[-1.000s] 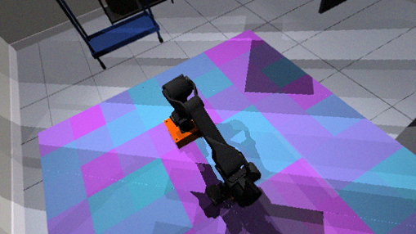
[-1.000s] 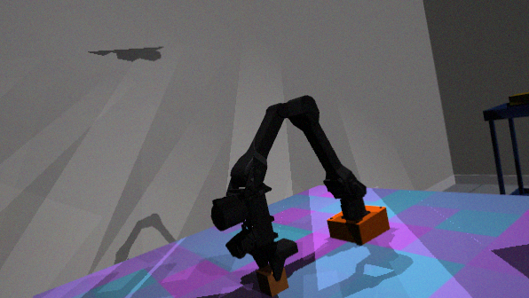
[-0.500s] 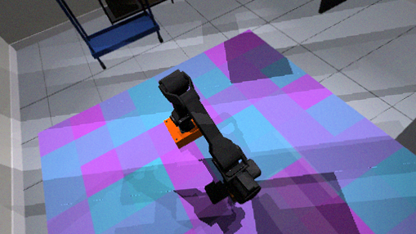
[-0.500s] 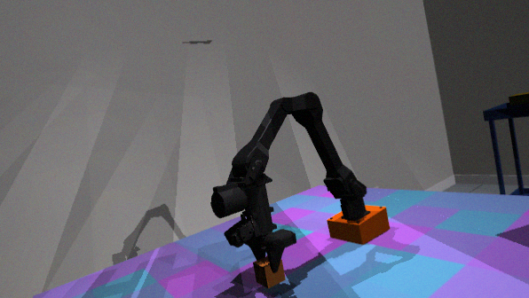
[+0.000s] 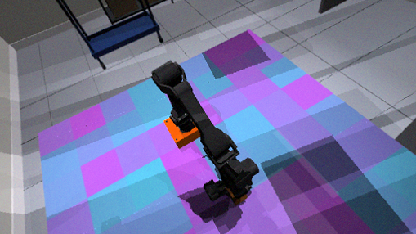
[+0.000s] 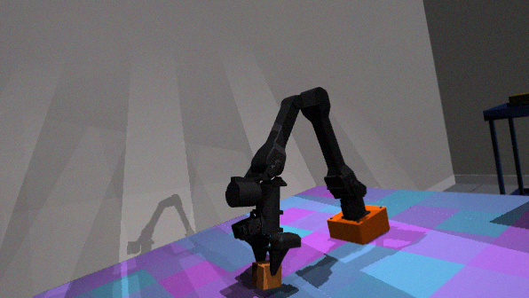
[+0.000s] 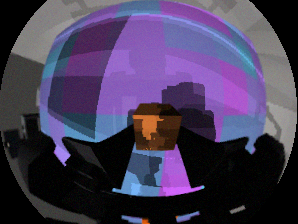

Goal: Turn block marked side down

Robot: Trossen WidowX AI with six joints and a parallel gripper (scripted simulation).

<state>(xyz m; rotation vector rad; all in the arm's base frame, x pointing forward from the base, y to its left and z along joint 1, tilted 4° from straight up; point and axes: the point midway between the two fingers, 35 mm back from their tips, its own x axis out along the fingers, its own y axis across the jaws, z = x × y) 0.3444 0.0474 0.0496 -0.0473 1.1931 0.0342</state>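
The small orange-brown block [image 5: 240,198] [image 6: 262,277] [image 7: 167,136] is between the fingers of my gripper [image 6: 268,267] [image 7: 155,126], which is shut on it. The fingers point down and grip it from two opposite sides. In the exterior view the block looks upright and at or just above the patchwork table [image 5: 138,228] [image 6: 413,270]; the exact gap is hard to tell. The wrist view shows one orange-brown face with a brighter lit patch and a darker face beyond it. I cannot make out which side carries the mark.
The arm's orange base [image 5: 187,139] [image 6: 364,230] stands on the table behind the gripper. A blue cart [image 5: 124,34] [image 6: 506,113] stands on the floor beyond the table. Dark shadows fall across the coloured squares around the block.
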